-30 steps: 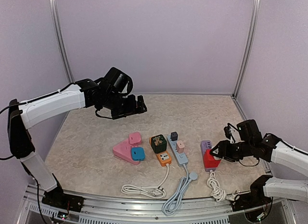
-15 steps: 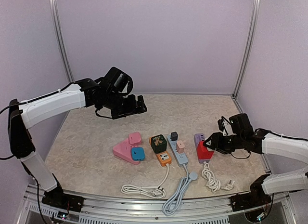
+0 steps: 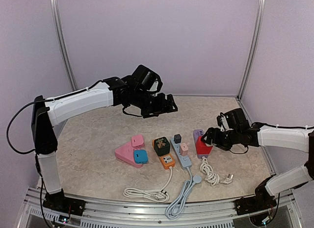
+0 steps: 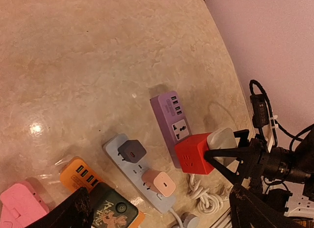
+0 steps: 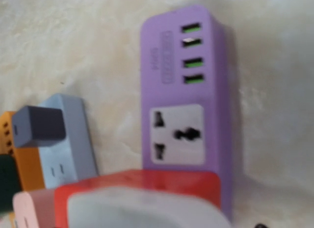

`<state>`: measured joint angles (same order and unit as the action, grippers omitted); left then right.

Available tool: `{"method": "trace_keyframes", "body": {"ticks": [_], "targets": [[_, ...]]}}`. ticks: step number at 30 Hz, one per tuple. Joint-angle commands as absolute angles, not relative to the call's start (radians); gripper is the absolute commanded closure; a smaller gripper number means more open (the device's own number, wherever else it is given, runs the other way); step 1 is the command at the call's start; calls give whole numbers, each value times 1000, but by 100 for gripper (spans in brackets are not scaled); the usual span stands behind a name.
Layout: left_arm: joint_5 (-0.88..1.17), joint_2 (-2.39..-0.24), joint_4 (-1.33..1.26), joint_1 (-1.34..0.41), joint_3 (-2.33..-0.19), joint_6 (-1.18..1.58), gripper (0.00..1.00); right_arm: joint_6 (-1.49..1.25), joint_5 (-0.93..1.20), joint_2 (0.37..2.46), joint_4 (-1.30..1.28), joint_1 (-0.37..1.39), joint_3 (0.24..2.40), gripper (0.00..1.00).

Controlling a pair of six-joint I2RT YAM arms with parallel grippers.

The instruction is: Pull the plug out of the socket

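**Right arm releasing red plug on purple strip**

The right gripper (image 3: 210, 139) is stretching in low from the right side, its jaws opening around the red cube-shaped plug with a white face (image 4: 192, 154). The plug is sitting on the near end of the purple power strip (image 4: 171, 115). The strip is lying on the beige marbled tabletop (image 3: 93, 135), with its universal socket and four USB ports showing bare beyond the cube. A white coiled cord (image 3: 210, 175) is lying just in front of the strip, toward the near edge.

The left gripper (image 3: 170, 105) is hovering high above the middle of the tabletop, its jaws spread wide and holding nothing. Just left of the purple strip, a light blue power strip (image 3: 185, 160) is carrying a dark grey adapter (image 3: 177, 138) and a pale pink adapter (image 3: 184, 148).
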<state>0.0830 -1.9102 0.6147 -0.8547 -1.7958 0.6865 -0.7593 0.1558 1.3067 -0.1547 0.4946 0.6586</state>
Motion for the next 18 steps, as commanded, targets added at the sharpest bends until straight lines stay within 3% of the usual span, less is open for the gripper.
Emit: {"method": "trace_keyframes", "body": {"ticks": [1,7,18], "targets": [[162,-2015,581,-893,-1876,709,9,-720,95,1232,-317,493,692,17],[271,-2090,496,-901,-1886,777,20,-715,188,1126,-322,419,667,15],[366,-2218,440,-940,-1984,790,69,-764,319,1076,-208,372,570,22]]}}
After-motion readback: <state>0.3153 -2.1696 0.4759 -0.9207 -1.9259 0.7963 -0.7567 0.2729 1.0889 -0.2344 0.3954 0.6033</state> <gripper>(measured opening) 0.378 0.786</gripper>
